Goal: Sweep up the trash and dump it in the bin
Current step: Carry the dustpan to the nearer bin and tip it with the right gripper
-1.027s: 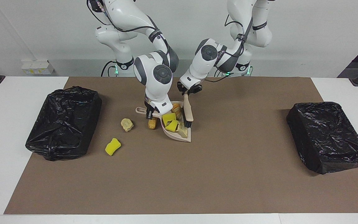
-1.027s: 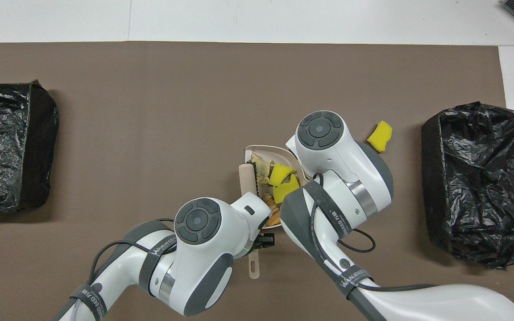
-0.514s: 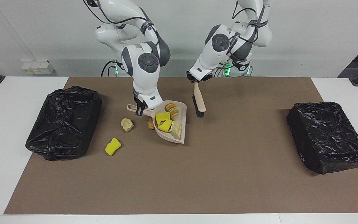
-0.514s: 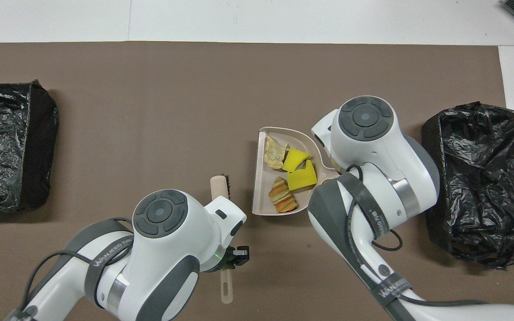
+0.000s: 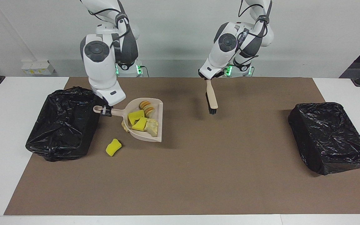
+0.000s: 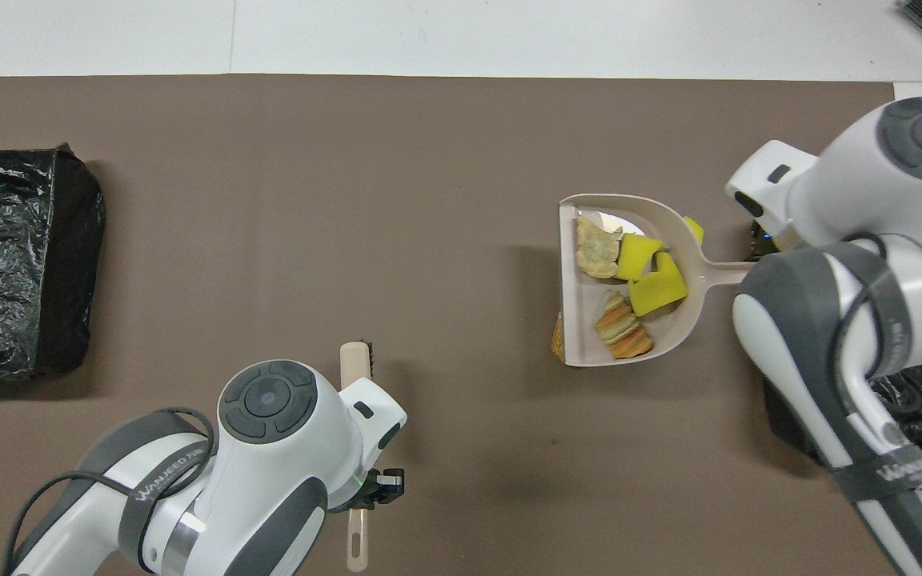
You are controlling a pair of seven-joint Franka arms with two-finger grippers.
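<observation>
My right gripper (image 5: 105, 110) is shut on the handle of the beige dustpan (image 5: 142, 137), held raised over the mat beside the black bin (image 5: 62, 123) at the right arm's end. The pan (image 6: 673, 332) carries two yellow sponge pieces (image 5: 135, 117), a striped bread roll (image 5: 147, 107) and a pale lump (image 5: 152, 127). On the mat lie a yellow sponge (image 5: 113, 147), a beige lump (image 5: 124, 126) half hidden under the pan, and a brown roll (image 6: 558, 336) at the pan's edge. My left gripper (image 5: 207, 78) is shut on the black-bristled brush (image 5: 212, 98), hanging bristles-down above the mat.
A second black-bagged bin (image 5: 330, 137) stands at the left arm's end and shows in the overhead view (image 6: 21, 264). The brown mat (image 5: 198, 175) covers the table. The right arm hides most of the nearer bin (image 6: 909, 392) in the overhead view.
My right gripper lifted the loaded dustpan and carried it toward the bin at the right arm's end. My left gripper pulled the brush out of the pan and back toward its own base.
</observation>
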